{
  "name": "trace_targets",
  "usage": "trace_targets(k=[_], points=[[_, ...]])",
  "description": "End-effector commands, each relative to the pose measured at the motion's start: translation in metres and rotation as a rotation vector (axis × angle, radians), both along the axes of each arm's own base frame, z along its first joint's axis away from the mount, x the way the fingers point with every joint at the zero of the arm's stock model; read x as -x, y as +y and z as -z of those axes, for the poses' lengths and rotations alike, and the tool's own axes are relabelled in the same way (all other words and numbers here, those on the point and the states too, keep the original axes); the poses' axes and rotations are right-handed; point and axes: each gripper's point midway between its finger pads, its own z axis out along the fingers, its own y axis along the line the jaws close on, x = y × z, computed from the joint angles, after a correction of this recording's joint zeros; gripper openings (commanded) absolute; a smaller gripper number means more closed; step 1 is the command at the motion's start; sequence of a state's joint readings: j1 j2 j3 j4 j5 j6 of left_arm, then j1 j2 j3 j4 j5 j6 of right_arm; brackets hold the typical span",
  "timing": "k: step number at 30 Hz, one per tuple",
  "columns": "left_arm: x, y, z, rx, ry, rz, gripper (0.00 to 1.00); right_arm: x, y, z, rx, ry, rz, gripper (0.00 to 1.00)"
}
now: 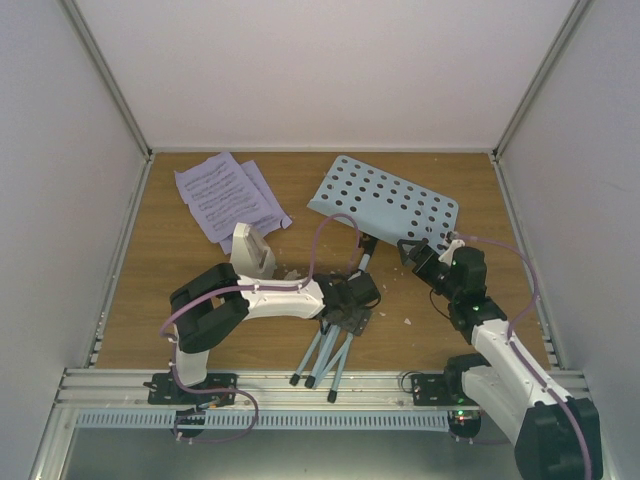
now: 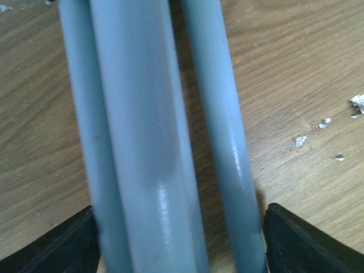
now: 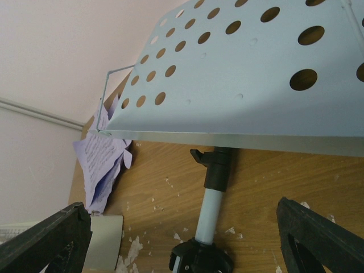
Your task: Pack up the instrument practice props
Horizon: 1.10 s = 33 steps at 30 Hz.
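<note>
1. Farthest left, pages [image 1: 225, 195]: thin lilac printed sheets, loosely fanned on the wooden table [image 1: 140, 260], well apart from both arms. Limp paper, probably best squared together before lifting.
2. Metronome [image 1: 252, 250]: small white pyramid with hard, smooth faces, just beyond the left forearm and near the pages.
3. Left gripper [image 2: 179, 244]: black fingers [image 2: 57, 250] closing around the three legs [image 2: 142, 142] of the stand [image 1: 385, 205], which lies along the table with its feet toward the near edge. The legs are round, glossy blue-grey tubes folded side by side, so likely slippery. A firm, square hold should keep the bundle from rolling. White crumbs [image 2: 356, 102] dot the wood beside them.
4. Pole [image 3: 211, 210]: pale tube with a black collar, joining legs to desk.
5. Desk [image 3: 244, 74]: light-blue sheet, perforated with round holes, thin wire along one edge, tilted clear of the wood.
6. Right gripper [image 3: 182, 239]: jaws released and spread wide, just below the desk's lower edge, holding nothing. The step appears to be drawing the legs together. Pinching solid rim rather than holes, while the left hold steadies the legs, seems soundest.
</note>
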<state>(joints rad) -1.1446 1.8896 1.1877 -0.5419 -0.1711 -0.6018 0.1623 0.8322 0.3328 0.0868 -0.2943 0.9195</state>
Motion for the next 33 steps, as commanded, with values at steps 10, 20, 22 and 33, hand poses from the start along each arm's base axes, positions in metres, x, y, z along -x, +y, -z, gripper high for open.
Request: trace_targets(k=[10,20,22,33], points=[[0.005,-0.001,0.010,-0.049,0.010,0.008,0.30,0.001,-0.004,-0.007,0.010,-0.040,0.012,0.89],[-0.009,-0.037,-0.035,0.099,-0.053,0.110,0.99,-0.007,-0.008,-0.030,0.120,-0.112,-0.002,0.90],[-0.020,-0.054,-0.068,0.177,-0.097,0.157,0.99,-0.013,-0.008,-0.045,0.176,-0.150,-0.016,0.91],[-0.150,0.018,-0.241,0.523,-0.329,0.122,0.99,-0.087,-0.043,-0.112,0.365,-0.229,0.000,0.99]])
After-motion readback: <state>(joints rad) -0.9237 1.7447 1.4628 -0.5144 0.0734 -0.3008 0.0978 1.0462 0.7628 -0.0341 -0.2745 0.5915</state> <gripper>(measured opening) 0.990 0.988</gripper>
